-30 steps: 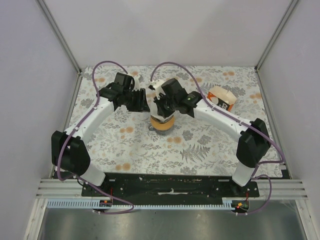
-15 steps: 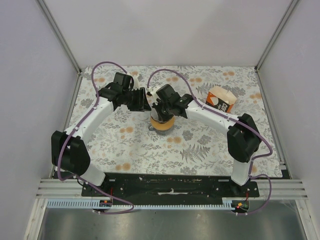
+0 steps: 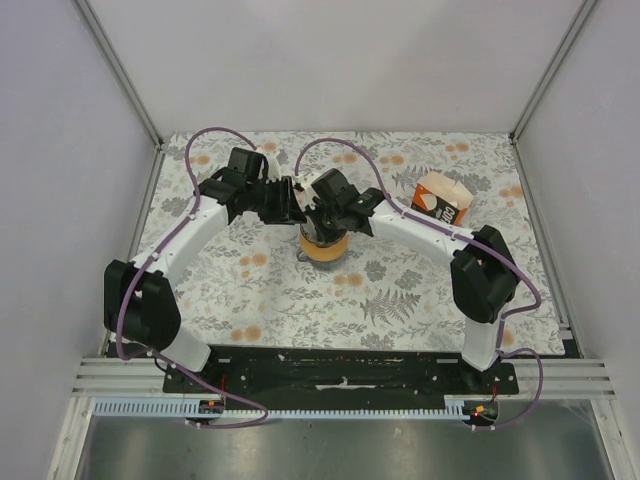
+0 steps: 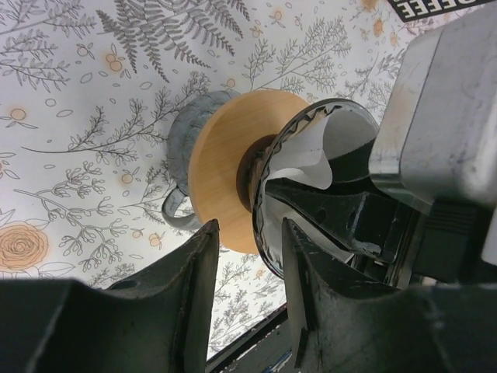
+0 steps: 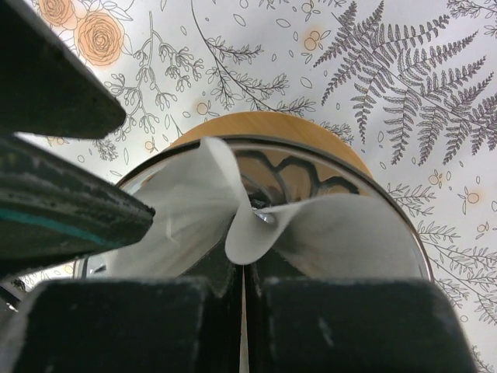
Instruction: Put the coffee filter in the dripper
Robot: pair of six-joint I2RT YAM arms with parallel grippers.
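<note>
The dripper (image 3: 323, 246), a ribbed see-through cone with an orange-brown collar (image 4: 221, 167), stands on a grey glass jar (image 4: 180, 148) at the table's middle. The white coffee filter (image 5: 342, 233) is folded and sits partly inside the dripper's mouth; it also shows in the left wrist view (image 4: 311, 144). My right gripper (image 5: 245, 276) is shut on the filter's near edge, inside the dripper's mouth. My left gripper (image 4: 248, 249) is open beside the dripper, its fingers astride the rim's edge without clamping it. In the top view the left gripper (image 3: 293, 200) and right gripper (image 3: 322, 216) meet over the dripper.
An orange-and-white carton (image 3: 443, 198) lies at the back right of the flower-patterned table (image 3: 400, 290). The right arm's grey wrist (image 4: 443, 116) is close to the left gripper. Grey walls stand on three sides.
My right gripper has moved down with the filter, from above the dripper into its mouth. The left gripper has hardly moved.
</note>
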